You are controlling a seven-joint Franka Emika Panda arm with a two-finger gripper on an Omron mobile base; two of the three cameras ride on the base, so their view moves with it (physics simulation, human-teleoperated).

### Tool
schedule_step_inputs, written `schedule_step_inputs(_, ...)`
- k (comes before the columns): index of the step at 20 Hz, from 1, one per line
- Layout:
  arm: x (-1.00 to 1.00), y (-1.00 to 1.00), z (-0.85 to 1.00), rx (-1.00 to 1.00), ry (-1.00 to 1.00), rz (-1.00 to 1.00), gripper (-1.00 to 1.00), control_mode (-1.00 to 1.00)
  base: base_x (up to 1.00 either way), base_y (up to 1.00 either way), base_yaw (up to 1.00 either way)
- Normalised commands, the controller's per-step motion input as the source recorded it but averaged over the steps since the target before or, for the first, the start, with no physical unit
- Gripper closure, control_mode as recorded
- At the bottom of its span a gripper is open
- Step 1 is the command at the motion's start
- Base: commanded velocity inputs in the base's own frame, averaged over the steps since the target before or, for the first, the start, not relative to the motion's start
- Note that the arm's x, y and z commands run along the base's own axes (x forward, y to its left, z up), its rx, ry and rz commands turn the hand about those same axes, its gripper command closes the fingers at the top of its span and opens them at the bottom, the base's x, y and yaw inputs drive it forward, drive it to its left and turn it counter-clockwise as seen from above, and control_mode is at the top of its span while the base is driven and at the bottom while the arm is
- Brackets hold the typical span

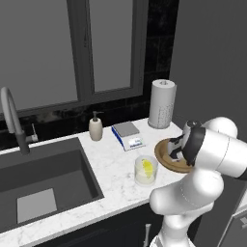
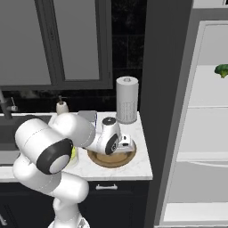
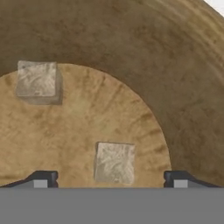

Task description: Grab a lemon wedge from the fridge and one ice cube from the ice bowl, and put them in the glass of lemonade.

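My gripper [image 3: 111, 179] is open and hangs low inside the brown wooden ice bowl [image 3: 131, 43]. One ice cube [image 3: 114, 162] lies on the bowl's floor between the two fingertips, with a gap on each side. A second ice cube [image 3: 37, 79] lies farther off. The ice bowl [image 1: 165, 161] stands on the counter just right of the glass of lemonade [image 1: 145, 176]. A yellow lemon wedge [image 1: 147, 167] sits inside the glass. In the right base view the fridge [image 2: 200, 133] stands open beside the counter, and my hand hovers over the bowl [image 2: 111, 160].
A paper towel roll [image 1: 161, 103] stands behind the bowl. A soap bottle [image 1: 96, 128] and a small flat scale [image 1: 128, 134] sit further left, then the sink [image 1: 43, 183] with its faucet [image 1: 12, 120]. A broccoli floret [image 2: 221, 70] lies on an upper fridge shelf.
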Motion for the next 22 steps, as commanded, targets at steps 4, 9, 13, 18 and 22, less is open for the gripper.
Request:
schedule_step_inputs(4, 0.12, 0.00, -0.02, 0.00, 0.00, 0.00, -1.00, -1.00, 0.00, 0.00, 0.00)
schedule_step_inputs(9, 0.09, 0.00, -0.05, 0.00, 0.00, 0.00, -1.00, -1.00, 0.00, 0.00, 0.00)
schedule_step_inputs(13, 0.11, 0.00, -0.02, 0.00, 0.00, 0.00, -1.00, -1.00, 0.00, 0.00, 0.00)
schedule_step_inputs(18, 0.18, 0.00, 0.00, 0.00, 0.00, 0.00, -1.00, -1.00, 0.00, 0.00, 0.00)
schedule_step_inputs(22, 0.24, 0.00, 0.00, 0.00, 0.00, 0.00, -1.00, -1.00, 0.00, 0.00, 0.00)
